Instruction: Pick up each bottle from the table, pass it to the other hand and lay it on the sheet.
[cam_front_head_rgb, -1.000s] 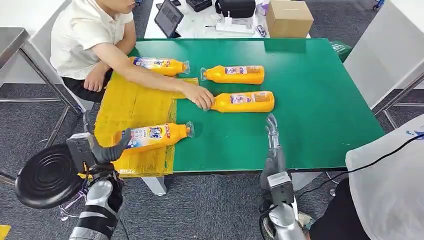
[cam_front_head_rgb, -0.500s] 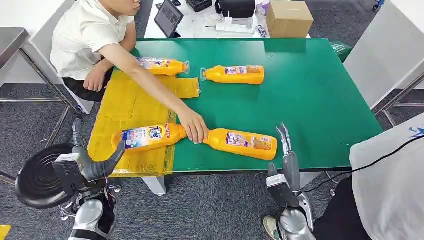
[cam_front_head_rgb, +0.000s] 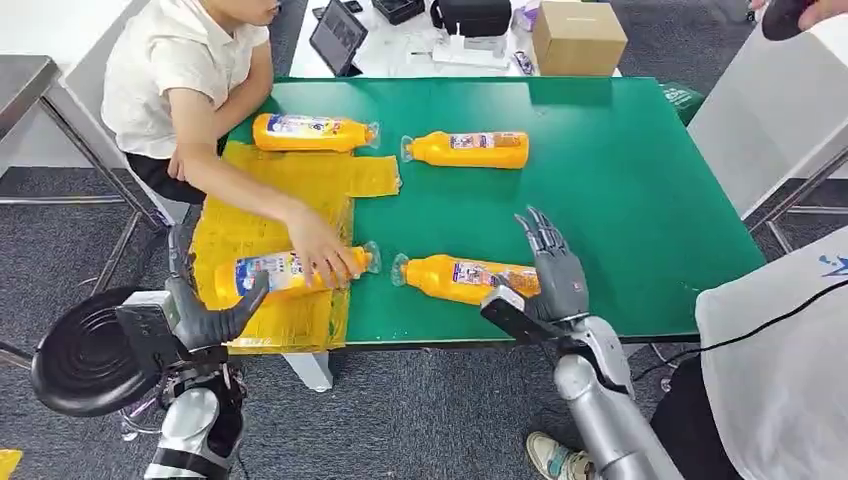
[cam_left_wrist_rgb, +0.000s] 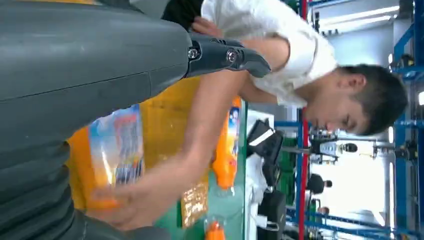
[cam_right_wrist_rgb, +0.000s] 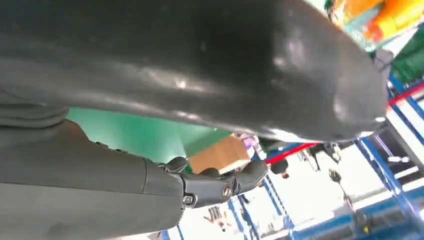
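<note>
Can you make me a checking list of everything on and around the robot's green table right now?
Surface: green table, with a yellow sheet over its left part.
Job's things: four orange bottles lying flat: two at the far side, one on the sheet under a person's hand, one on the green.
Clutter: cardboard box, tablet and black case on the white desk behind.
Hands: right robot hand open, at the near bottle's base; left robot hand open, raised well above table level.
Cables: black cable at right.
Surroundings: seated person, black stool, grey carpet.
</note>
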